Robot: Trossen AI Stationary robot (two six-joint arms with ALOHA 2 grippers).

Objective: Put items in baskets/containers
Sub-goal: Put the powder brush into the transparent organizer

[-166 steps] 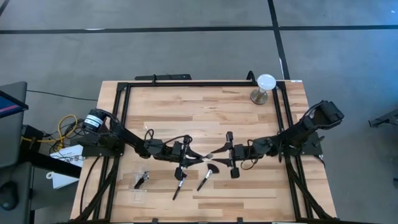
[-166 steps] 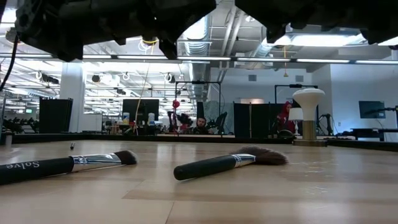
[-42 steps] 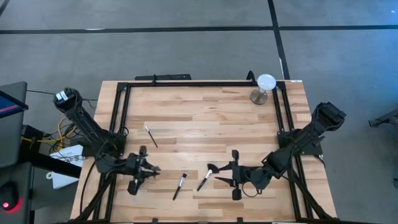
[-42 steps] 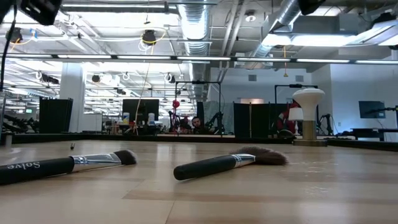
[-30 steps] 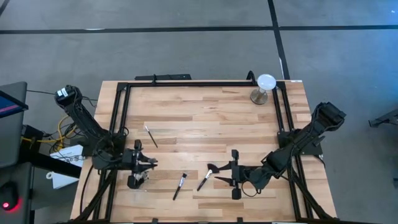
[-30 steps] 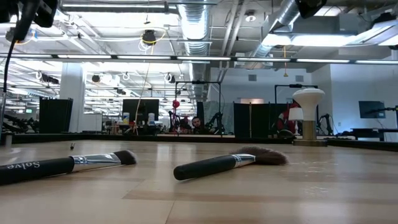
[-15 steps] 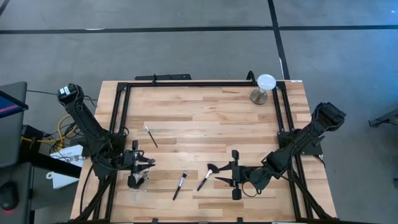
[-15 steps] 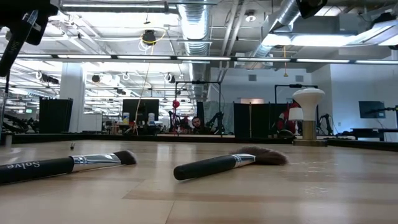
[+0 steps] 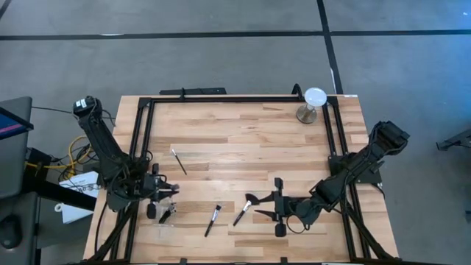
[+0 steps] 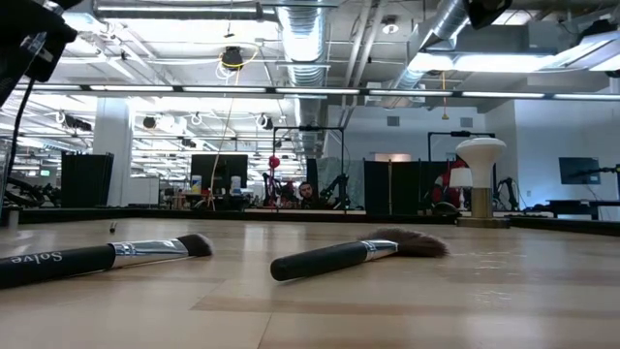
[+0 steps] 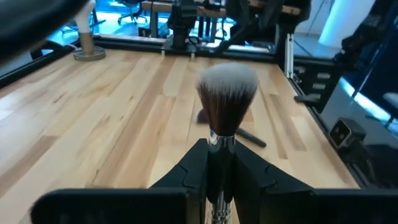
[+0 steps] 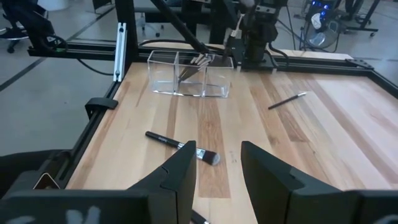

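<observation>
My left gripper stands at the table's near left, shut on a makeup brush with a bushy dark, white-tipped head. Just beside it is the clear tray, with several brushes leaning inside. Three brushes lie flat on the wood: a thin one, a dark-handled one and a fan-headed one. My right gripper is open at the near middle, just right of the fan brush, holding nothing. My left gripper pinches the brush between its two fingers at the silver ferrule, just behind the head. The fingers lie across the brush, whose head sticks up above the fingertips. It is lifted clear of the table, close to upright.
A round white disc on a metal stand stands at the far right corner. A black frame runs round the table's edges. Bare wood lies across the far half and the middle.
My left gripper has drawn back toward the table's left edge, sinking a little and turning, with the brush still held. The right arm has moved a little toward the near edge, and the brushes on the table have kept still.
</observation>
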